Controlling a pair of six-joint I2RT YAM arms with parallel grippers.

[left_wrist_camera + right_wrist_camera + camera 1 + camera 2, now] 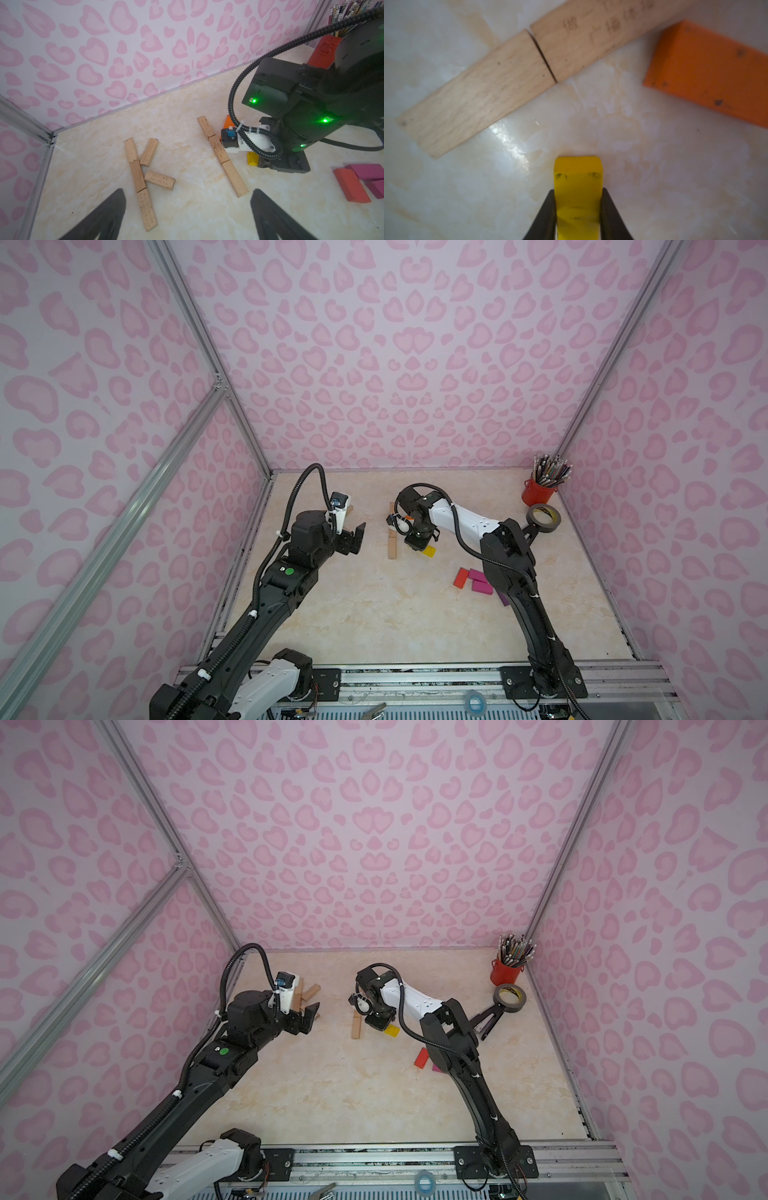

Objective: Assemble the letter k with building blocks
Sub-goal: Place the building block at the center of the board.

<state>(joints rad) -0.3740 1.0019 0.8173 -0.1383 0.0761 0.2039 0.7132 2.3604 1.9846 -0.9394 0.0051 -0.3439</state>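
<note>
My right tool, wrist pitched down at the bench, clamps the yellow block. My left tool hovers with its jaws wide apart, empty.

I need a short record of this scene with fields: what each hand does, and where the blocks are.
left hand: open, empty
right hand: closed on the yellow block
K shape: five plain wooden blocks
wooden row: three blocks end to end, orange block beside
spare: red block and pink blocks, lying apart
</note>
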